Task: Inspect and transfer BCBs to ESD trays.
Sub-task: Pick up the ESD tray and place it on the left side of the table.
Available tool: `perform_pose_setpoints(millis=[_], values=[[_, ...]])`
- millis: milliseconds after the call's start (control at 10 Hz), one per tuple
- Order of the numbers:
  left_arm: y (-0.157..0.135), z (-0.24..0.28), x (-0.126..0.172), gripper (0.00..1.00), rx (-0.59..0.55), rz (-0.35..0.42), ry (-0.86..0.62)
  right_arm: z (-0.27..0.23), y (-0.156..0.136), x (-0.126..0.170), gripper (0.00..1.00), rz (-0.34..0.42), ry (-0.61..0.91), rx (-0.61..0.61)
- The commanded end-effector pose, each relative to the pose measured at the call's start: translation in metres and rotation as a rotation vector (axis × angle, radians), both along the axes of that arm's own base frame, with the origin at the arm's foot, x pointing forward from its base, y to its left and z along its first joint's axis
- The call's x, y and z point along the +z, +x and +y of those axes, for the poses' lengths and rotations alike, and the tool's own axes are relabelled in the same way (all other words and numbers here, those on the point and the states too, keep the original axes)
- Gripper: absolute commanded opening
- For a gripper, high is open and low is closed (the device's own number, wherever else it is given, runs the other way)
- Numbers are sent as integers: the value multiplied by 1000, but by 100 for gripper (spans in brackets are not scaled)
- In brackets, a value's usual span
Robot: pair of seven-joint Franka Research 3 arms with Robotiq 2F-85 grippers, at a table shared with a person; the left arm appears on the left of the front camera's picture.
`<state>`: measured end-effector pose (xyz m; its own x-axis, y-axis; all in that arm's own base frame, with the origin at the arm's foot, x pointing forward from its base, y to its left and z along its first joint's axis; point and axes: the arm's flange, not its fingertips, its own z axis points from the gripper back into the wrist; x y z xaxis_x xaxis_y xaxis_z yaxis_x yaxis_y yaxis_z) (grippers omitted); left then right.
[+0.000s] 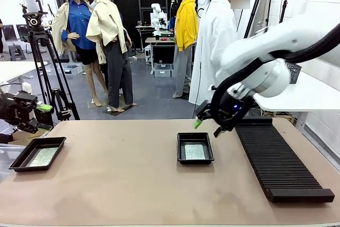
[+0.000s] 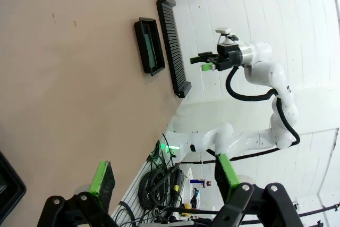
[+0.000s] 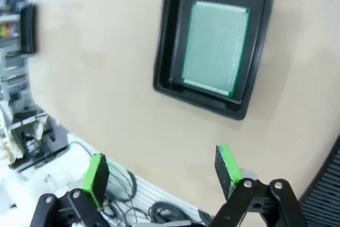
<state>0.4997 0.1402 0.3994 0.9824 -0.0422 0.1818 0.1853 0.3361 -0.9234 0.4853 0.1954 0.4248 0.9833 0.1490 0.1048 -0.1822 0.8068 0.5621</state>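
My front camera faced across the table (image 1: 133,184); both wrist cameras, perhaps higher, shared the middle tray (image 2: 149,46).

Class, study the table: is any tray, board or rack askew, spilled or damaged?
Nothing stands out. Each shallow black plastic tray, centre and left, holds one flat green circuit board lying inside its rim. The long black ribbed rack lies flat and undamaged.
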Motion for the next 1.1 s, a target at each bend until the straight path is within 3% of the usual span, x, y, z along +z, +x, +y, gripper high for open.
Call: perform_pose_setpoints(millis=[0,600,1000], values=[[6,-28,14,100,8,40,21,-41,-19,10,100,-1,99,3],[37,-167,53,100,-56,125,260,-170,-41,15,100,-54,396,-89],[38,-254,63,100,-79,123,390,-244,-59,1,100,-85,559,-105]])
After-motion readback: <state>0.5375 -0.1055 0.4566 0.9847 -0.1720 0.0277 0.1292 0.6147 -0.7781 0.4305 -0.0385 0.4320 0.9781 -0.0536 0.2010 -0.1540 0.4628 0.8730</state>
